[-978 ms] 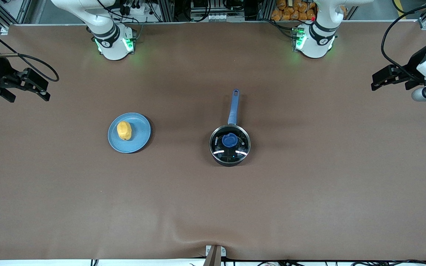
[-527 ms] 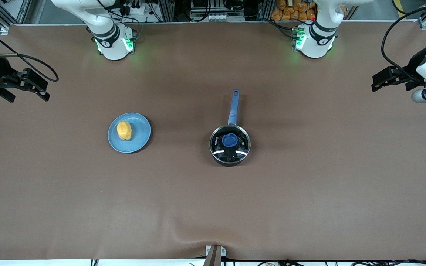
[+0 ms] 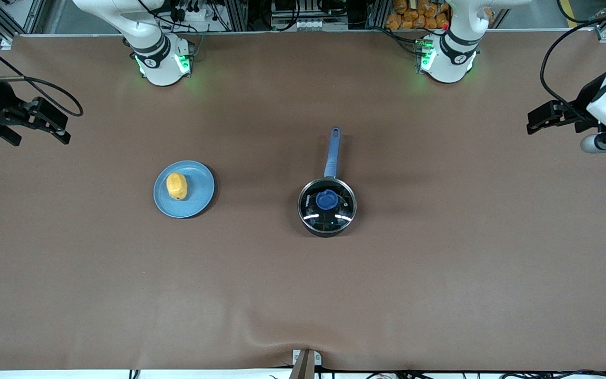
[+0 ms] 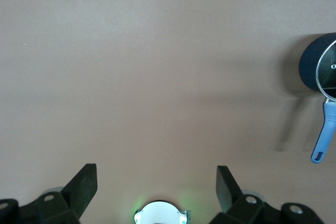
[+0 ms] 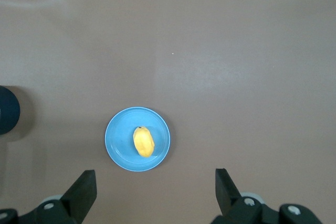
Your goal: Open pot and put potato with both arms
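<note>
1. We see the pot (image 3: 327,206), lid (image 3: 327,205) on, mid-desk (image 3: 440,273).
2. The potato (image 3: 177,186) lies on a blue plate (image 3: 201,189), toward the right arm's end.
3. Left claw (image 3: 533,120) and right claw (image 3: 61,131) hang over the desk's ends, fingers apart, holding nothing.

A brown cloth-covered worktop (image 3: 303,284) fills the scene, with a slight wrinkle at its near edge beside a small metal bracket (image 3: 305,360). Along its upper edge stand aluminium frame rails (image 3: 240,13), tangled cables (image 3: 192,10) and orange packets (image 3: 416,13).

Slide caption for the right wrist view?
Open right gripper above small yellow-orange potato on round light-blue plate.
</note>
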Controlling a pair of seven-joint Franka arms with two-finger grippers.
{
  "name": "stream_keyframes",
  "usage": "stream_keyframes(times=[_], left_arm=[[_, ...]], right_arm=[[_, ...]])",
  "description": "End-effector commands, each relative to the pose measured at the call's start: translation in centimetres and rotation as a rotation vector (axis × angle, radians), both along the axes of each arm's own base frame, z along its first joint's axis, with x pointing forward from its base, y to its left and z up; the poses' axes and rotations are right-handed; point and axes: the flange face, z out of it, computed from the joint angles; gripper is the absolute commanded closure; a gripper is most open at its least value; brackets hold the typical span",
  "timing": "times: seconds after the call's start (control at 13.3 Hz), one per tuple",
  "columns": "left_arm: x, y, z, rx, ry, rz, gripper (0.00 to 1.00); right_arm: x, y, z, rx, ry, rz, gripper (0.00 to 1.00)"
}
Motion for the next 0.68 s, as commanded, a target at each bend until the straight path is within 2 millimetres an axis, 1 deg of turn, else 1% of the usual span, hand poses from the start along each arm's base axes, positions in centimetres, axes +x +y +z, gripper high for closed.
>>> stream_keyframes(times=[0.0,0.3,0.45,0.6], left_arm=[[0.2,-0.5,0.3,0.012,-0.012,-0.002,0.0],[0.8,-1.4,-0.4,0.005,-0.018,-0.013,0.0],[0.8,-2.9,-0.5,0.007,-0.021,-0.039,0.0],[1.0,-3.0,-0.9,0.006,-0.015,-0.041,0.0]], right_arm=[[0.2,-0.2,0.4,-0.011,-0.006,-0.013,0.0],[0.2,-0.5,0.4,-0.011,-0.006,-0.02,0.0],[0.2,-0.6,0.4,-0.009,-0.006,-0.027,0.0],[0.2,-0.8,0.4,-0.003,-0.005,-0.033,0.0]])
